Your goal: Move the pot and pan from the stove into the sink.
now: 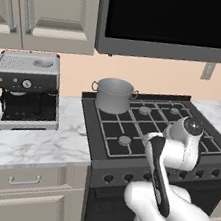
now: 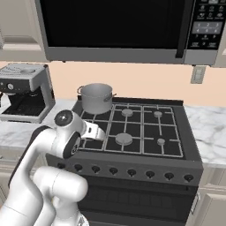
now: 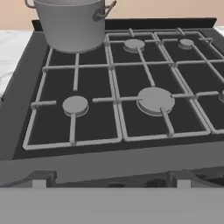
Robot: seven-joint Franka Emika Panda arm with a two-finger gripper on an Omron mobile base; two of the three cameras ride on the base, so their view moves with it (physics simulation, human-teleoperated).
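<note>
Well apart, pot (image 3: 72, 24) on stove's (image 3: 131, 148) rear-left burner, beyond open pincer (image 3: 111, 184).

**Stove area: positions of things**

Tall cylindrical grey metal stockpot (image 1: 114, 96) stands upright on the back-left burner of the black gas range with grid grates (image 1: 129, 131), near its rear edge. Row of knobs (image 2: 132, 171) runs along the range front. White marble counter (image 1: 32, 140) adjoins the range on the left and carries a boxy silver-and-black espresso machine (image 1: 27, 90), well apart from the pot. Counter continues right of the range. Dark-fronted microwave (image 2: 119, 26) hangs above the range. Panelled cabinet doors (image 1: 42, 8) hang above the espresso machine; drawers sit under the counter.
</note>
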